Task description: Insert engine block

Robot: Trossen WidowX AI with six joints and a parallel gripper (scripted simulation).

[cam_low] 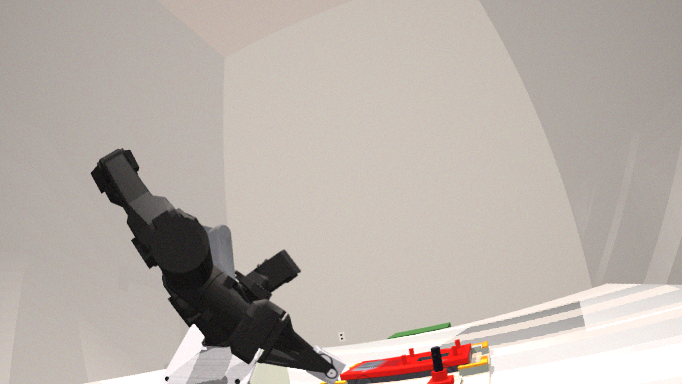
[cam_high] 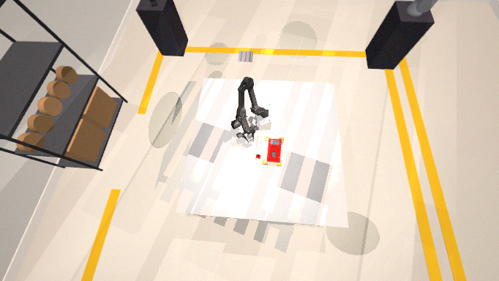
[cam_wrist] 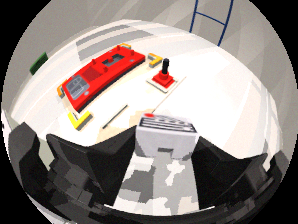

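The engine block (cam_low: 324,356) (cam_wrist: 167,136) is light grey, with a dark-grooved face, a red spot at one corner and a notch in its lower edge in the wrist view. My gripper (cam_high: 250,139) (cam_wrist: 165,133) is shut on it, one black finger on each side. The gripper is tilted, off to the side of the windscreen end of the car body. The red car body (cam_high: 274,146) (cam_low: 461,353) (cam_wrist: 102,77) lies flat. Its opening (cam_high: 274,154) (cam_wrist: 112,60) shows with nothing seated in it. The rib cannot be made out.
Yellow corner brackets (cam_wrist: 80,120) (cam_low: 474,368) stand around the car body. A red stand (cam_high: 257,156) (cam_wrist: 161,80) with an upright black peg (cam_low: 437,359) (cam_wrist: 165,66) is beside it. A thin dark bar (cam_wrist: 115,116) lies near the block. A green piece (cam_low: 422,331) (cam_wrist: 39,64) lies farther off.
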